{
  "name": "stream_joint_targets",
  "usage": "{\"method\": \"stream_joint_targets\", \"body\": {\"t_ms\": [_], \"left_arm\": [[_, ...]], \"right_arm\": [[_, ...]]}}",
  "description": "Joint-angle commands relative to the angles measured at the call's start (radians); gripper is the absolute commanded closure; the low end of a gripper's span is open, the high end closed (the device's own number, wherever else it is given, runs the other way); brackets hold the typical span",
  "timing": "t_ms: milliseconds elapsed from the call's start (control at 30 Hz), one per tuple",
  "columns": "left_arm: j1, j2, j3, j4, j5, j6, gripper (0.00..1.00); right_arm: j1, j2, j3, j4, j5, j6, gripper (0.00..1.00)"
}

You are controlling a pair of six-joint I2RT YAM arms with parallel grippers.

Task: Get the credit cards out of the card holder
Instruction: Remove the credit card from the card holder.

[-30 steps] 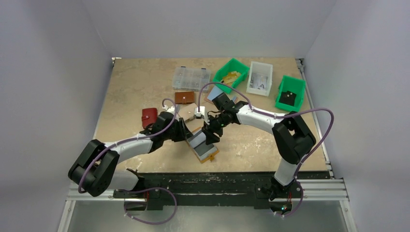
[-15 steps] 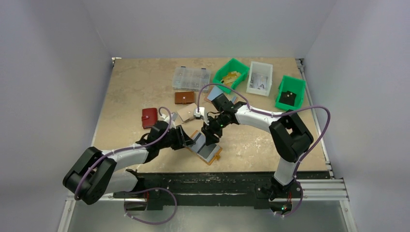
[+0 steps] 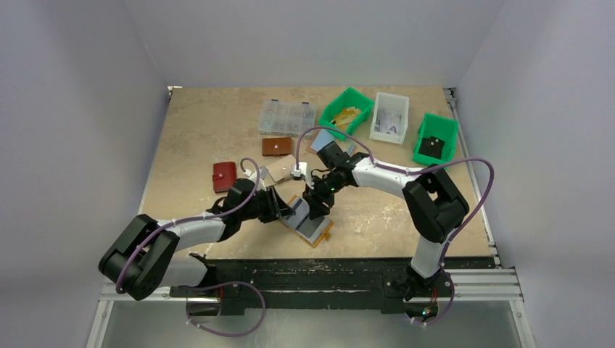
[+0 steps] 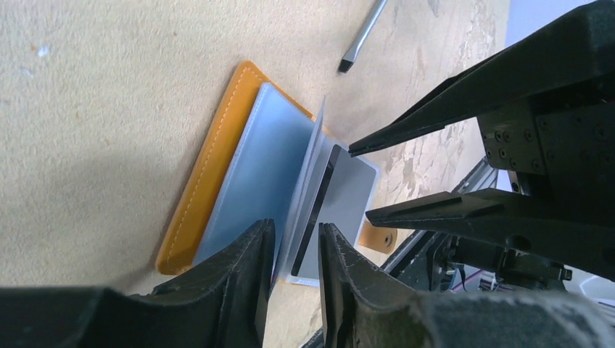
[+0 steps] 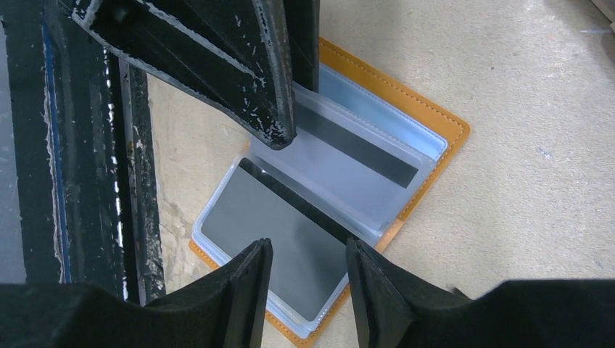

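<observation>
The mustard card holder point(image 3: 320, 234) lies open near the table's front edge, its clear sleeves showing. A sleeve page point(image 4: 313, 170) stands up from it, its edge between the fingertips of my left gripper point(image 4: 296, 232), which is open with a gap showing. My right gripper point(image 5: 308, 250) hovers open over a grey credit card point(image 5: 279, 225) in the lower sleeve. A second card with a black stripe point(image 5: 359, 156) sits in the raised sleeve, under a left finger point(image 5: 272, 87). In the top view the left gripper point(image 3: 284, 210) and right gripper point(image 3: 318, 209) meet over the holder.
A red wallet point(image 3: 224, 175) and a brown wallet point(image 3: 276, 146) lie to the left and behind. At the back stand a clear compartment box point(image 3: 287, 117), two green bins point(image 3: 347, 109) point(image 3: 435, 139) and a white bin point(image 3: 389, 116). A thin tool point(image 4: 362, 36) lies beyond the holder.
The holder has slid slightly toward the near right. My left arm has shifted with it. The right gripper's jaws have narrowed a little.
</observation>
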Motion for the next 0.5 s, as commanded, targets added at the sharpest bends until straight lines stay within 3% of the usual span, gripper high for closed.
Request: {"method": "stream_joint_targets", "body": {"t_ms": [0, 167, 467], "left_arm": [[0.004, 0.009, 0.074, -0.035, -0.009, 0.066, 0.69], [0.004, 0.055, 0.102, -0.041, 0.024, 0.087, 0.74], [0.004, 0.132, 0.092, 0.037, 0.082, 0.09, 1.0]], "right_arm": [[0.006, -0.001, 0.026, -0.008, -0.021, -0.012, 0.5], [0.006, -0.005, 0.028, -0.011, -0.024, -0.012, 0.51], [-0.014, -0.035, 0.044, -0.055, -0.063, -0.045, 0.52]]}}
